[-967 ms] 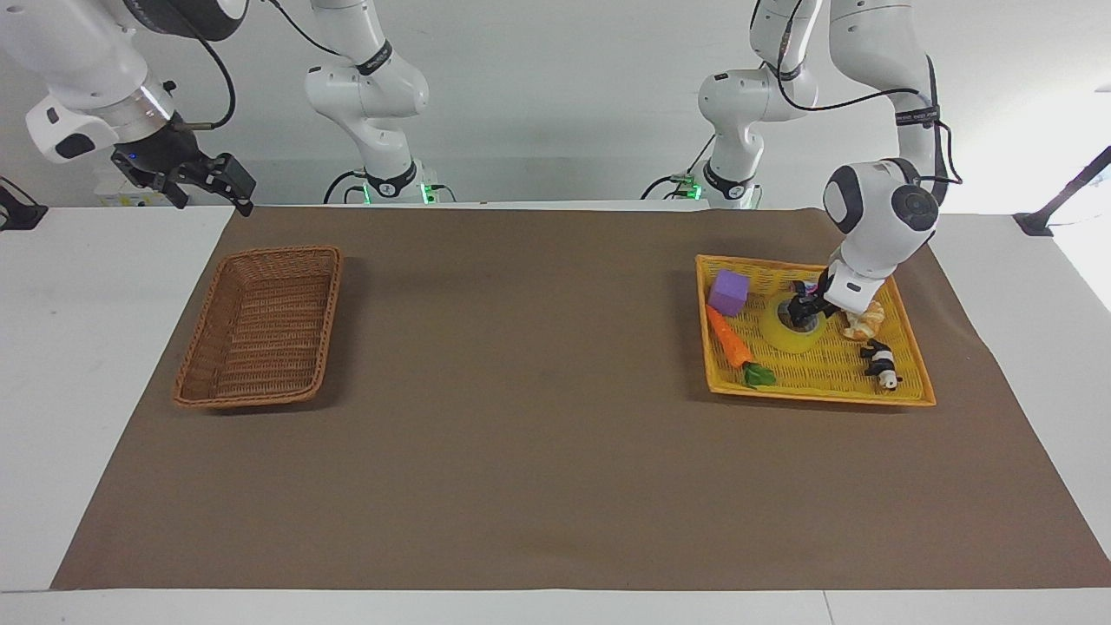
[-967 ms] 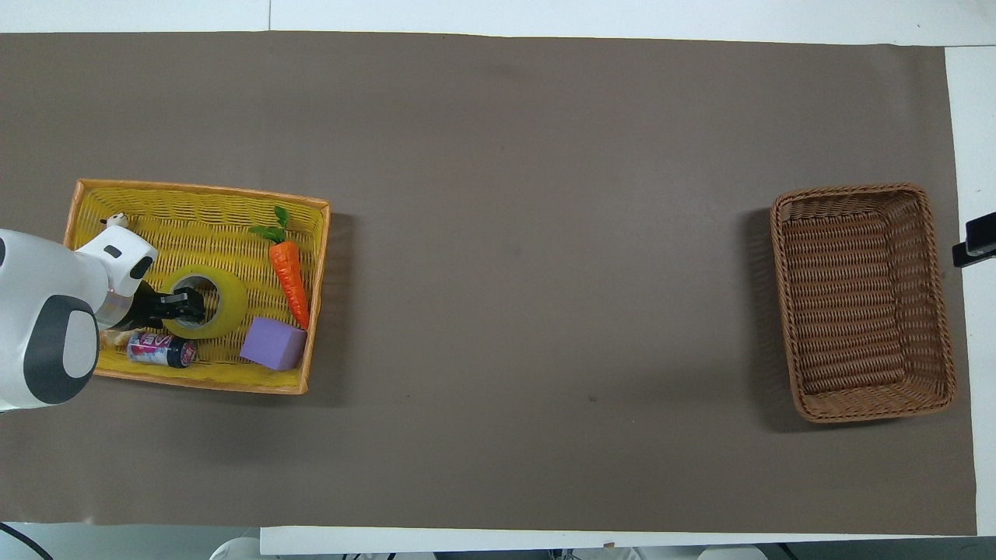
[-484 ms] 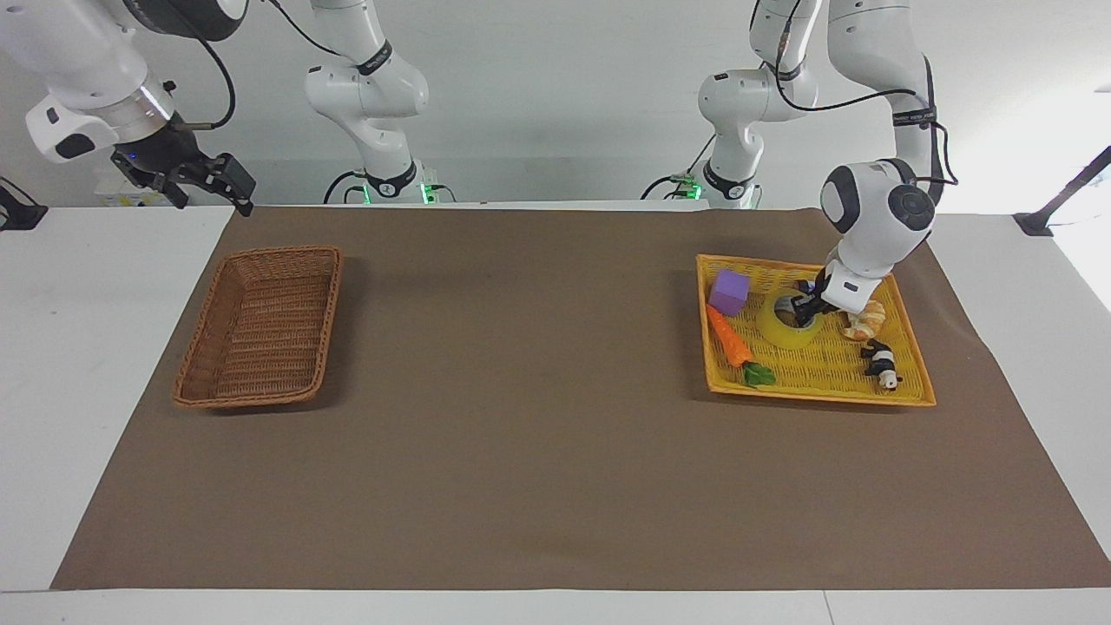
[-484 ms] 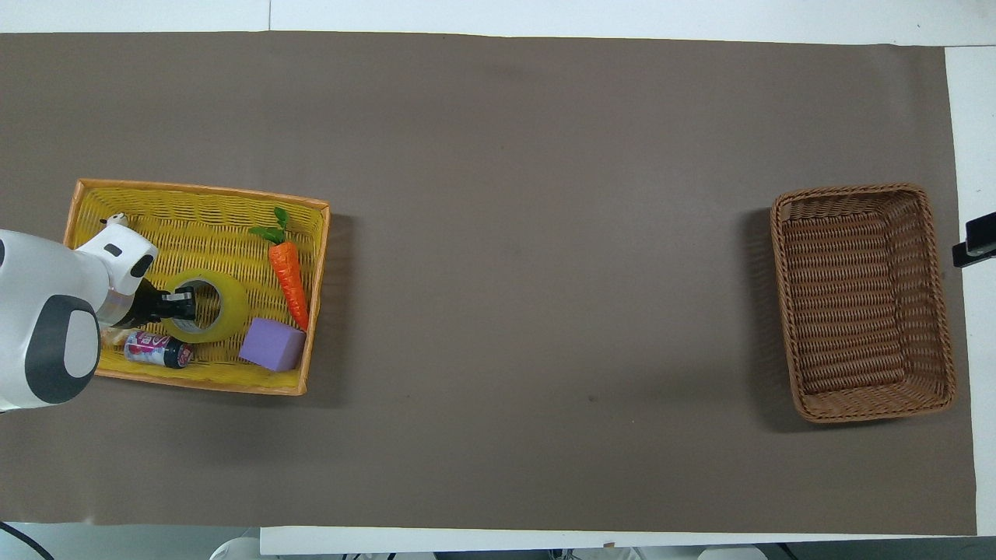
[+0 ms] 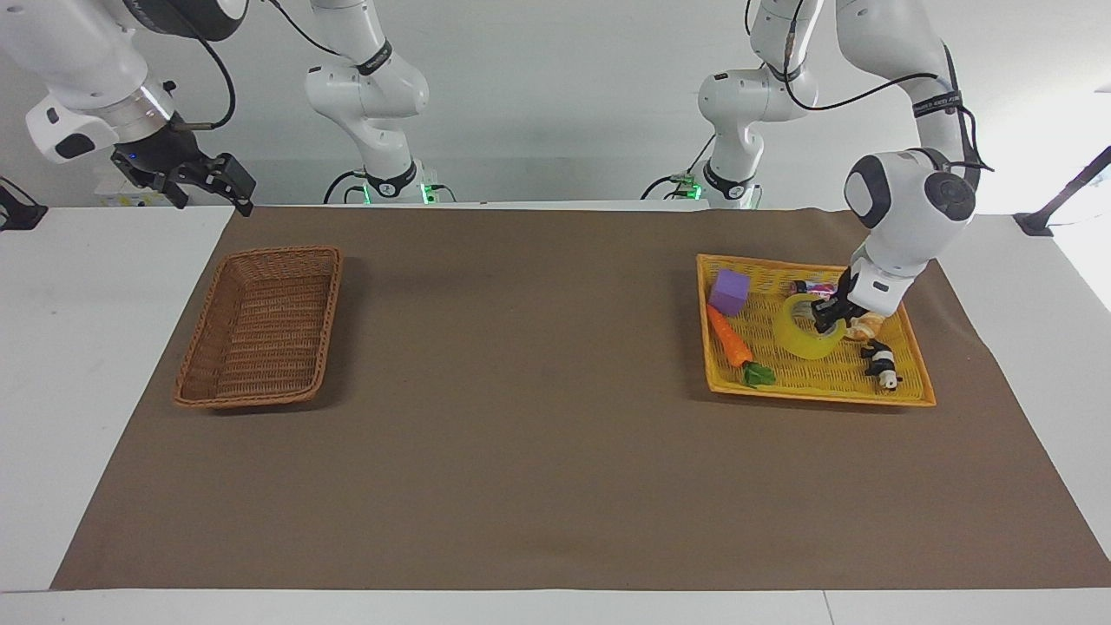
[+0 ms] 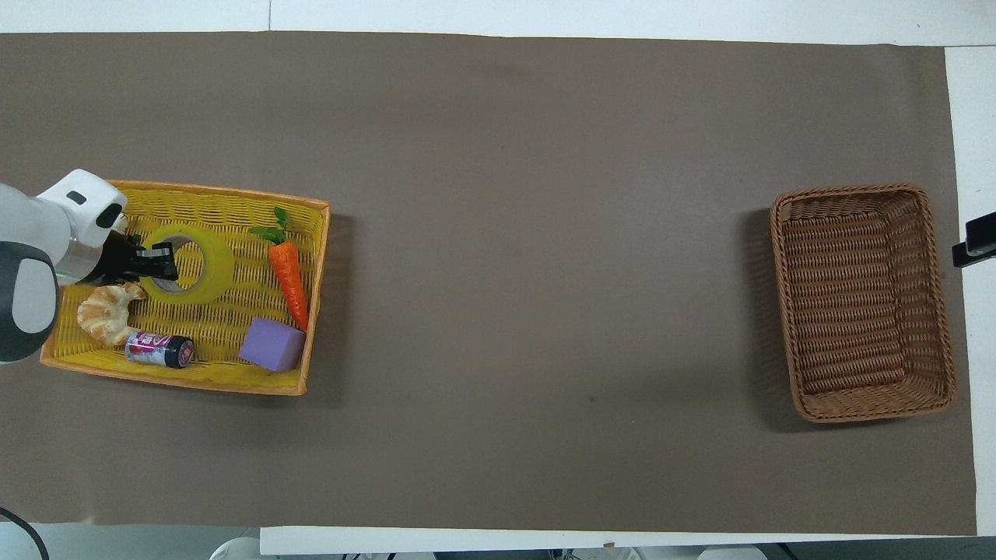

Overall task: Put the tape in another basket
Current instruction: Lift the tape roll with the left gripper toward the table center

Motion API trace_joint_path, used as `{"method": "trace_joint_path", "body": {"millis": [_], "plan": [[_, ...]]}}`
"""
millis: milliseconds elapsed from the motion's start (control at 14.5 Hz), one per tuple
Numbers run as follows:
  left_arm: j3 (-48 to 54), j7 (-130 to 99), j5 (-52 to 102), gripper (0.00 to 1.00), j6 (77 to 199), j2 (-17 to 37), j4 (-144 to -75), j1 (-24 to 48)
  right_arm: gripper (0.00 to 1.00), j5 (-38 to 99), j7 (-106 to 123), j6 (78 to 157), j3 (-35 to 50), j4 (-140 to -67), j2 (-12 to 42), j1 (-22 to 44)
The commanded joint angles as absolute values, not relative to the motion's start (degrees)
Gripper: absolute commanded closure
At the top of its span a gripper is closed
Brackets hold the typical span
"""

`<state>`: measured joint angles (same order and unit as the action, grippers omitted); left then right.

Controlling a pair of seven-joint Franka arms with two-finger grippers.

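Tape (image 5: 808,328) lifted, tilted, pinched by one wall over the yellow basket (image 5: 903,395) at the left arm's end of the tabletop.
Left pincer (image 5: 831,315) grips only its rim; it could swing or slip toward the croissant (image 6: 105,311) before reaching the brown basket (image 5: 260,325). Right pincer (image 5: 195,178) waits spread beside that basket's corner.

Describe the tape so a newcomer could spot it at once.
Look in the yellow basket at the left arm's end of the table. The tape is the see-through yellow ring tilted up in the left gripper; nothing else there has a hole.
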<state>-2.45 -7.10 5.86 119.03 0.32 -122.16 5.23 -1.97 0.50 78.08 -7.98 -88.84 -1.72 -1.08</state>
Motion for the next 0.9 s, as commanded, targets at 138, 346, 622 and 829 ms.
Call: {"method": "trace_joint_path", "body": {"millis": [138, 346, 622, 829], "plan": [[-2.72, -20.44, 14.57, 1.00, 112.50, 1.05, -112.68, 16.76, 0.01, -2.02, 1.67, 78.84, -7.82, -90.44, -2.99, -1.23], [-2.81, -27.04, 18.62, 1.00, 115.30, 1.14, -112.06, 24.59, 0.01, -1.93, 1.67, 78.84, -7.82, -90.44, -2.99, -1.23], [-2.72, -29.44, 26.35, 1.00, 115.05, 1.23, -108.29, 30.40, 0.01, -1.93, 1.67, 78.49, -7.82, -90.44, -2.99, -1.23], [-2.64, -32.43, 30.41, 1.00, 117.51, 1.32, -108.45, 32.25, 0.01, -1.93, 1.76, 78.49, -7.82, -90.44, -2.99, -1.23]]}}
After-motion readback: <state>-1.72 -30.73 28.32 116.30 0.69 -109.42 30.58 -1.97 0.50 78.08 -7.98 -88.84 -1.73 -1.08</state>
